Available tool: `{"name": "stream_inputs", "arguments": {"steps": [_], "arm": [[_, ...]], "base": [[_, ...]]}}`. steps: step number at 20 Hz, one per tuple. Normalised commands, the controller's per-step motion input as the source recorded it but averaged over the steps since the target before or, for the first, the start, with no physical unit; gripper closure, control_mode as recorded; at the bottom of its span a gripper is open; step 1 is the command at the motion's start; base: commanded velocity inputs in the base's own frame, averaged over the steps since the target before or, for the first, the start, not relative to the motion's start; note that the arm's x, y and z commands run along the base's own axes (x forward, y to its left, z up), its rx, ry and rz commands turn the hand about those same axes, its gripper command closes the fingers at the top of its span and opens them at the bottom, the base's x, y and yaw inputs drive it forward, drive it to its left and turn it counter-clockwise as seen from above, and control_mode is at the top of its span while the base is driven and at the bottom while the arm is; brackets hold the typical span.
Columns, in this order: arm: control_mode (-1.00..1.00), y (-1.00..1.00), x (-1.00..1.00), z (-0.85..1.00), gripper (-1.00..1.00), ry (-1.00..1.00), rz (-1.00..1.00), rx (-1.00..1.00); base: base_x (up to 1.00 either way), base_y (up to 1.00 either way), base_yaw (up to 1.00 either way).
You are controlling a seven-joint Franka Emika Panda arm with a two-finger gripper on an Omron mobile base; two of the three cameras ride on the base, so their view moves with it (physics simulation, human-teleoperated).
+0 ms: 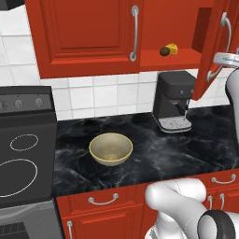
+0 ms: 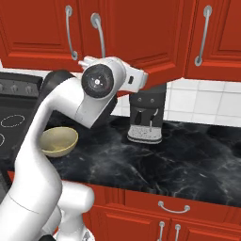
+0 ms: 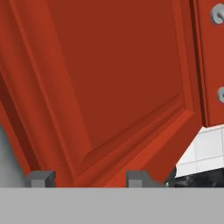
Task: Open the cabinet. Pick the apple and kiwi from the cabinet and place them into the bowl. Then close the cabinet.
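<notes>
The red cabinet (image 1: pixel 88 32) has its left door shut and its right door (image 1: pixel 215 42) swung open toward me. On the bare shelf inside sits the dark kiwi (image 1: pixel 164 51), next to the yellow apple. The apple is in view. The tan bowl (image 1: pixel 110 148) stands empty on the black counter, also seen as the bowl (image 2: pixel 59 141) past my arm. My gripper (image 3: pixel 89 178) is up close against the open door's panel (image 3: pixel 113 78). Its fingertips (image 3: pixel 41 178) stand apart, with nothing between them.
A black coffee machine (image 1: pixel 173 100) stands on the counter (image 1: pixel 186 149) below the open cabinet. A stove (image 1: pixel 23 149) lies left of the bowl. Red drawers (image 1: pixel 102 200) run under the counter. Another shut red cabinet (image 2: pixel 214 37) hangs to the right.
</notes>
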Motion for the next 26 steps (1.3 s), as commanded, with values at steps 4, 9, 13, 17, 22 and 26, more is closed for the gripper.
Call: {"name": "stream_inputs", "arguments": {"steps": [4,9,13,17,22,26], "arm": [[-1.0,-0.36,-0.29,0.39,-1.0,-0.07,0.14,0.15],[-1.0,-0.48,-0.62,0.89,-1.0,-0.13,0.29,0.17],[-1.0,-0.28,-0.64,0.54,-1.0,-0.07,0.41,0.23],[-1.0,-0.06,-0.65,0.41,-1.0,-0.02,0.43,0.17],[-1.0,0.17,-0.72,0.11,-1.0,0.03,0.43,0.07],[-1.0,0.45,-1.0,-0.04,-1.0,0.0,0.39,-0.05]], "base": [[0.0,0.0,0.0],[0.0,0.0,0.0],[0.0,0.0,0.0],[0.0,0.0,0.0],[0.0,0.0,0.0],[0.0,0.0,0.0]]}}
